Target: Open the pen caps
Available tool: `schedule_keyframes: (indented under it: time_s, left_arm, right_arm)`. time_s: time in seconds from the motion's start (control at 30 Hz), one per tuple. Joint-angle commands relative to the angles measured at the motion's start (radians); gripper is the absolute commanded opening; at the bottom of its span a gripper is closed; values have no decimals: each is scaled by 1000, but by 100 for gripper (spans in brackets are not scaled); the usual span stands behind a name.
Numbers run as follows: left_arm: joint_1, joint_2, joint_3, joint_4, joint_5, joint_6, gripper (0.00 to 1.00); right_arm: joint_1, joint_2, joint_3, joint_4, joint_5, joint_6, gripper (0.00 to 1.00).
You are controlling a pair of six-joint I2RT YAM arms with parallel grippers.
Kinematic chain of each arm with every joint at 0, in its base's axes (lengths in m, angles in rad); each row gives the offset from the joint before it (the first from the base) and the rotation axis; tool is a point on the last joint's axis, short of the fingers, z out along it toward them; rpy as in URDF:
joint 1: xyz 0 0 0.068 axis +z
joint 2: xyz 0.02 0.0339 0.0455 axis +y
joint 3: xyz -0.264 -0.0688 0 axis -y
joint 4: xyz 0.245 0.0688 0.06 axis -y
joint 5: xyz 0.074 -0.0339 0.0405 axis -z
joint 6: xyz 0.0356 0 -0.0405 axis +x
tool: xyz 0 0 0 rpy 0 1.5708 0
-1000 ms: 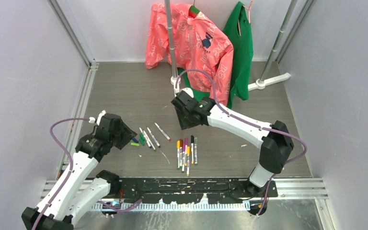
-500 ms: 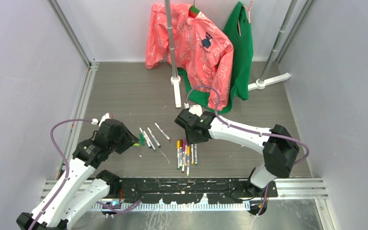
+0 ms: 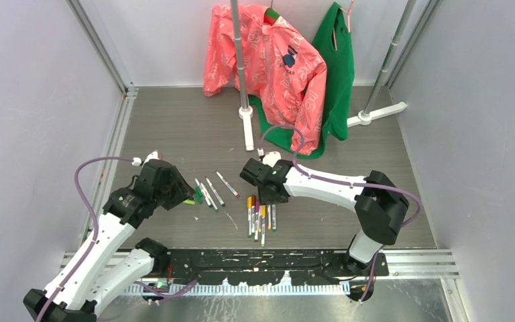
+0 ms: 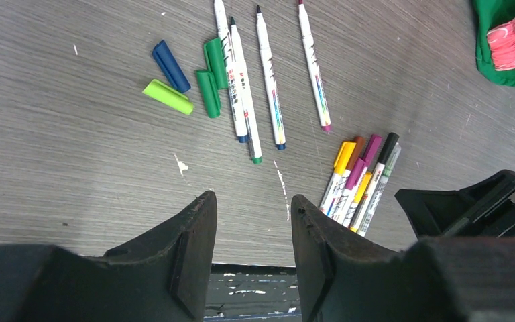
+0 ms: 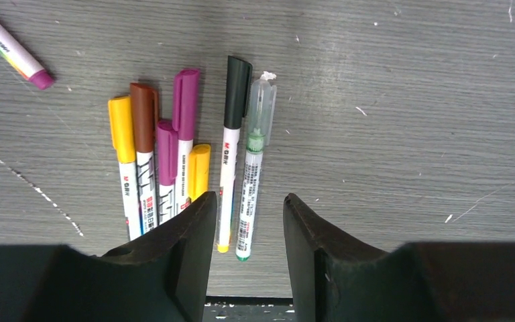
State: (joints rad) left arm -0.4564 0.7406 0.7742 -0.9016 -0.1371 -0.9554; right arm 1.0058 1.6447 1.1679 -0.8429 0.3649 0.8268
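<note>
Pen caps (image 4: 167, 97), short smooth plastic cylinders, on grained tabletop (image 4: 74, 168)

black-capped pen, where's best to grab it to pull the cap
Probably the white barrel mid-length, from straight above, right pincer closing across it: it lies flat, and that leaves the black cap free. The clear-capped pen alongside leaves little room.

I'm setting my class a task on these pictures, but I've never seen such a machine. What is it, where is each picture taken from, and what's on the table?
It is a robot: a left arm and a right arm bolted to a table. One camera looks down from above; one sits on each wrist. On the table lie four uncapped pens, four loose caps and a bunch of capped pens. The left fingers and right fingers stand open, holding nothing.
</note>
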Motion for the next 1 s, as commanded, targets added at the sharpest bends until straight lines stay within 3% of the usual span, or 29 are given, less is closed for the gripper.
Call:
schedule_keyframes:
  time_s: [0.0, 0.97]
  left_arm:
    - [-4, -4, 37, 26, 3, 42, 45]
    - [-4, -12, 13, 53, 21, 53, 45]
  right_arm:
    - [-2, -6, -39, 38, 24, 60, 47]
    - [29, -1, -202, 156, -30, 162, 45]
